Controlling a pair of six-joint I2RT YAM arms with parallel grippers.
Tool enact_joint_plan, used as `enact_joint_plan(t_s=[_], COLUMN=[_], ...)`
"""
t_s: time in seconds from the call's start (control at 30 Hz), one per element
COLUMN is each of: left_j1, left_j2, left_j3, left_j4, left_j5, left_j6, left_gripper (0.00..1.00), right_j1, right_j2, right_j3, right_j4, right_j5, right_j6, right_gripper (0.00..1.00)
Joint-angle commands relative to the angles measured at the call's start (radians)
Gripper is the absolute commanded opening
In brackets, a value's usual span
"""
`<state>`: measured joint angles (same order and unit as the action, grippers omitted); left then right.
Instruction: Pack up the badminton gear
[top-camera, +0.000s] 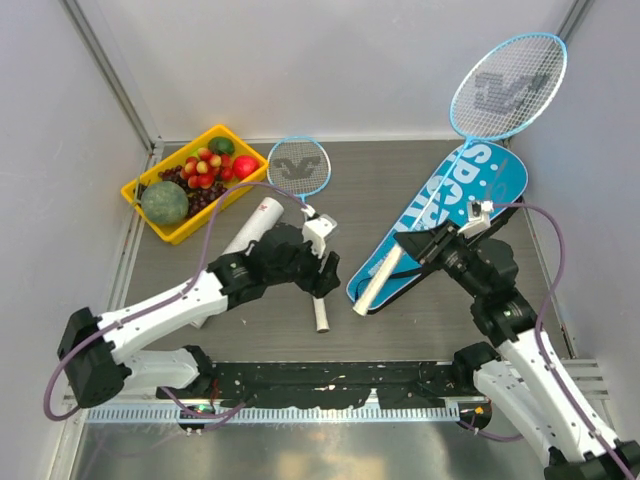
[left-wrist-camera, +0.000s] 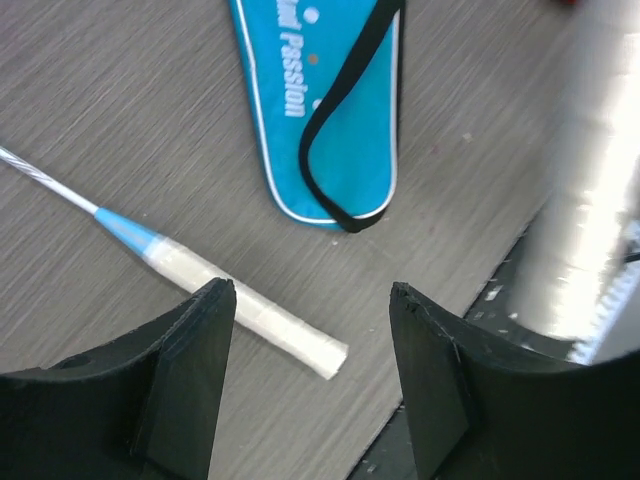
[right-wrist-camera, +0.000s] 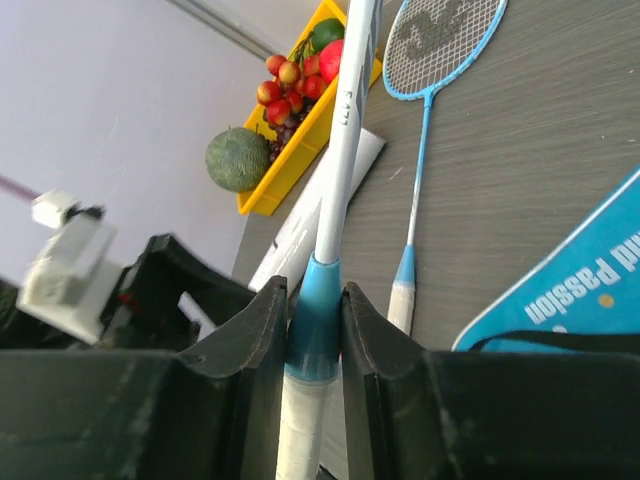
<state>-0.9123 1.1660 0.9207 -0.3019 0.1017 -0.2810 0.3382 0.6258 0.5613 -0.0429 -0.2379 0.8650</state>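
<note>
Two light-blue rackets show. One racket (top-camera: 300, 172) lies flat on the table, its white handle (left-wrist-camera: 250, 312) just ahead of my left gripper (left-wrist-camera: 312, 288), whose jaws stand open above it with nothing between them. My right gripper (right-wrist-camera: 315, 290) is shut on the blue cone above the handle of the other racket (top-camera: 508, 85), which slants up over the blue "SPORT" bag (top-camera: 455, 210) with its head off the table at the back right. In the top view the left gripper (top-camera: 325, 275) hovers over the lying handle and the right gripper (top-camera: 412, 247) is over the bag's near end. The white tube (top-camera: 251, 227) lies by the left arm.
A yellow tray (top-camera: 150, 215) of fruit with a green melon (right-wrist-camera: 238, 160) stands at the back left. The bag's black strap (left-wrist-camera: 345, 120) loops over its near end. The black base rail (top-camera: 330, 380) runs along the near edge. Walls close in both sides.
</note>
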Motion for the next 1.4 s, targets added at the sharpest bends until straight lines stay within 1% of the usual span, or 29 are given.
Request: enact_joint_plan(t_s=[0.0, 0.07, 0.17, 0.23, 0.37, 0.47, 0.7, 0.9, 1.0, 1.13, 1.17, 1.23, 1.27, 1.3, 1.37], left_j1=[-0.063, -0.1, -0.175, -0.201, -0.206, -0.22, -0.267, -0.304, -0.309, -0.312, -0.316, -0.319, -0.319, -0.319, -0.316], left_j2=[0.116, 0.187, 0.291, 0.354, 0.475, 0.546, 0.672, 0.75, 0.79, 0.842, 0.848, 0.845, 0.836, 0.822, 0.781], left_j3=[0.058, 0.084, 0.115, 0.142, 0.22, 0.271, 0.36, 0.411, 0.446, 0.492, 0.503, 0.5, 0.494, 0.486, 0.468], left_j4=[0.063, 0.079, 0.135, 0.153, 0.145, 0.127, 0.086, 0.026, -0.02, -0.075, -0.088, -0.098, -0.1, -0.105, -0.102], left_j5=[-0.155, -0.189, -0.238, -0.249, -0.215, -0.192, -0.189, -0.233, -0.269, -0.303, -0.309, -0.327, -0.338, -0.345, -0.353], left_j6=[0.109, 0.135, 0.184, 0.195, 0.168, 0.163, 0.161, 0.148, 0.138, 0.147, 0.149, 0.144, 0.14, 0.134, 0.12], left_gripper=[0.65, 0.63, 0.62, 0.62, 0.6, 0.59, 0.56, 0.54, 0.5, 0.42, 0.36, 0.13, 0.04, 0.0, 0.0], right_j1=[-0.001, -0.002, -0.001, -0.001, -0.001, -0.001, -0.002, -0.001, -0.001, 0.001, -0.001, -0.001, -0.001, -0.002, 0.001], right_j2=[-0.153, -0.221, -0.299, -0.325, -0.345, -0.348, -0.359, -0.368, -0.37, -0.373, -0.37, -0.365, -0.364, -0.359, -0.354], right_j3=[0.106, 0.164, 0.25, 0.294, 0.356, 0.384, 0.411, 0.411, 0.417, 0.419, 0.419, 0.416, 0.41, 0.408, 0.396], right_j4=[-0.248, -0.348, -0.449, -0.489, -0.546, -0.557, -0.568, -0.566, -0.568, -0.569, -0.568, -0.571, -0.572, -0.575, -0.575], right_j5=[0.0, 0.05, 0.118, 0.121, 0.101, 0.077, 0.052, 0.043, 0.04, 0.043, 0.043, 0.045, 0.042, 0.038, 0.025], right_j6=[-0.116, -0.144, -0.185, -0.204, -0.199, -0.185, -0.17, -0.161, -0.162, -0.162, -0.162, -0.167, -0.167, -0.167, -0.167], right_gripper=[0.05, 0.05, 0.05, 0.05, 0.05, 0.05, 0.05, 0.05, 0.05, 0.05, 0.05, 0.05, 0.05, 0.05, 0.05])
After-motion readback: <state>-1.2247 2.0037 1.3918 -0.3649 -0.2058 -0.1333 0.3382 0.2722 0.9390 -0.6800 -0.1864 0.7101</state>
